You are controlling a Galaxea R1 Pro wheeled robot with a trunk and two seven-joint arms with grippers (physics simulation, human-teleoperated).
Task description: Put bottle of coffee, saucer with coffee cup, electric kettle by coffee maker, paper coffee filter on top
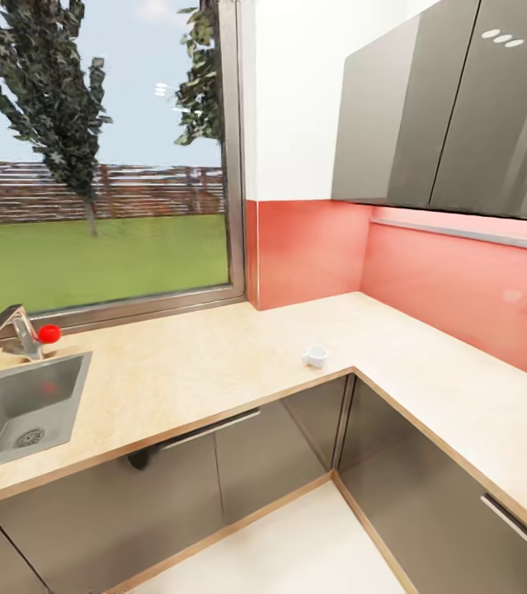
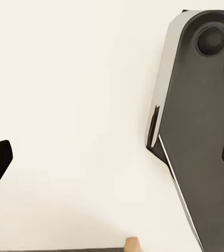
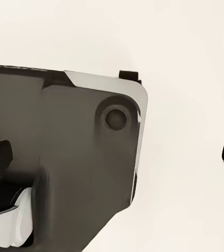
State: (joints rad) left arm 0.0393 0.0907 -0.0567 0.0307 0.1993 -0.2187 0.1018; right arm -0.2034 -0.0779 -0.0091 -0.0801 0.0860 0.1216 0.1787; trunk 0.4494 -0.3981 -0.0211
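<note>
Sitting alone near the inner corner of the L-shaped bench (image 1: 214, 363), the coffee cup (image 1: 316, 355) is a tiny white vessel with a small handle turned toward the sink side, upright on the light tan speckled top, close to the front edge where the two runs meet. No saucer lies under it; it rests straight on the bench. No brand, label or writing can be read on the cup or anywhere around it.

Beneath the worktop run glossy grey cabinet fronts (image 1: 238, 462) with long silvery bar handles, edged in pale wood. Behind the cup a salmon-pink backsplash (image 1: 312, 247) rises to a white wall, and grey glossy wall cabinets (image 1: 453, 107) hang over the right-hand run, a slim light strip below them. Well apart from the cup, on the left, a stainless steel sink (image 1: 16, 412) is let into the bench, with a metal faucet (image 1: 17, 328) carrying a red knob (image 1: 49, 333). A large window (image 1: 98, 157) above it looks out on grass, a wooden fence and a tree.

In the left wrist view, the left tool (image 2: 112, 157) shows dark fingertips at either edge of the frame, spread wide, over a pale floor and beside a dark grey part of the robot's body (image 2: 201, 131). In the right wrist view, the right tool (image 3: 117, 163) is likewise spread, with a similar dark grey body panel (image 3: 75, 157) lying between its fingertips.
</note>
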